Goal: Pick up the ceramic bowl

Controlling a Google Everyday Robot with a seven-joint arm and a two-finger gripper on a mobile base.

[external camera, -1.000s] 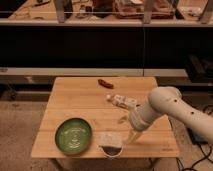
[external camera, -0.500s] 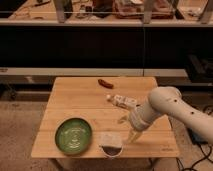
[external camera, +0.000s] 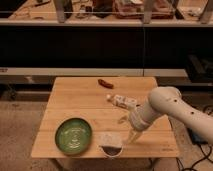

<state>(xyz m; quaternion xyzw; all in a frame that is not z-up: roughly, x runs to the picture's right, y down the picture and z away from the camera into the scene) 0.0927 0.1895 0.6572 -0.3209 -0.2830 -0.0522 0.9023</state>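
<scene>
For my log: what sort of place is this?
Likely a lab or office kitchen area: a wooden table holding the ceramic bowl, a cluttered counter behind, and the robot's gripper over the table beside a white bowl.

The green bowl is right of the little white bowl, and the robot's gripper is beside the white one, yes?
No. The camera view shows the green bowl left of the little white bowl, not right. The gripper is beside the white bowl.

On tabletop [external camera: 80, 102]: two dishes, being one ceramic bowl [external camera: 74, 136] near front-left corner and one small white bowl [external camera: 110, 145] at front edge; one reddish item [external camera: 105, 83] by back edge; one pale bottle [external camera: 121, 101] right of centre; one hand [external camera: 133, 134] beside white bowl.
</scene>
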